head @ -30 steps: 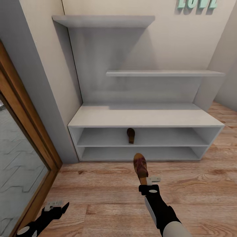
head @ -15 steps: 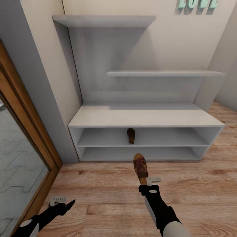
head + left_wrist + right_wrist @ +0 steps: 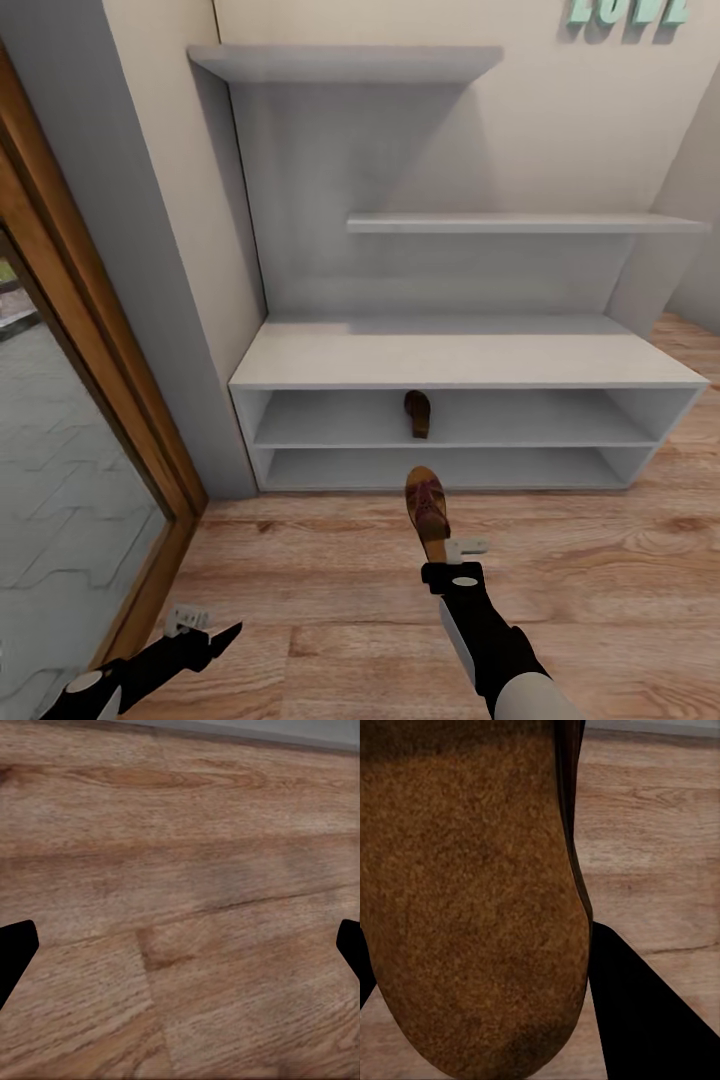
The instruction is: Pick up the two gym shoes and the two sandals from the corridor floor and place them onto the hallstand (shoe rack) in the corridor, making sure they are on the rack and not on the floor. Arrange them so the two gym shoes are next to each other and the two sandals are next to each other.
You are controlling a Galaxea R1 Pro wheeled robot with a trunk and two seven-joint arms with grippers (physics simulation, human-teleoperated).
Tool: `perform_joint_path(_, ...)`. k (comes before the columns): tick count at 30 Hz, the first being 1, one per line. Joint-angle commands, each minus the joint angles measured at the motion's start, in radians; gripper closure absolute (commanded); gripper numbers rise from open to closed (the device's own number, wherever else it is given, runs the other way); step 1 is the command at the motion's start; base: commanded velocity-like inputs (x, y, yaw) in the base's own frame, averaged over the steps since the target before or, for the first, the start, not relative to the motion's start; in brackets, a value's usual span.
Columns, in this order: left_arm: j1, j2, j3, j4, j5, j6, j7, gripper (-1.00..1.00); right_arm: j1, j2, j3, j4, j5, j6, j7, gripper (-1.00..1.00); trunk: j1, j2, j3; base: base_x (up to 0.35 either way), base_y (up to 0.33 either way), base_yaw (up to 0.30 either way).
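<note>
Right hand (image 3: 440, 550) grips a sandal (image 3: 427, 510) by its heel.

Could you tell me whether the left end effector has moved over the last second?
Yes. The left end effector has moved rightward, away from the door frame.

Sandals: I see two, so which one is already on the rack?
The sandal standing in the middle of the hallstand's upper open shoe shelf. The other sandal is held by its heel in the right gripper, out in front of the rack.

Cream wall (image 3: 420, 20) w/ teal letters (image 3: 628, 10); wood-framed glass door (image 3: 70, 470) at left.
</note>
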Motion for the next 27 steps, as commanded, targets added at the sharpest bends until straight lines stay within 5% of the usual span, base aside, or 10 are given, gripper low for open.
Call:
perform_joint_path(1, -0.001, -0.001, 0.006, 0.001, -0.011, -0.006, -0.005, -1.0, 0.0, 0.001, -0.004, -0.002, 0.008, 0.007, 0.0, 1.0, 0.0, 0.0, -0.001, 0.001, 0.044, 0.0)
perform_joint_path(27, 0.0, -0.027, 0.004, 0.001, -0.011, -0.007, -0.007, -1.0, 0.0, 0.001, -0.005, -0.002, 0.008, 0.007, 0.001, 1.0, 0.0, 0.0, -0.001, 0.142, 0.036, 0.0)
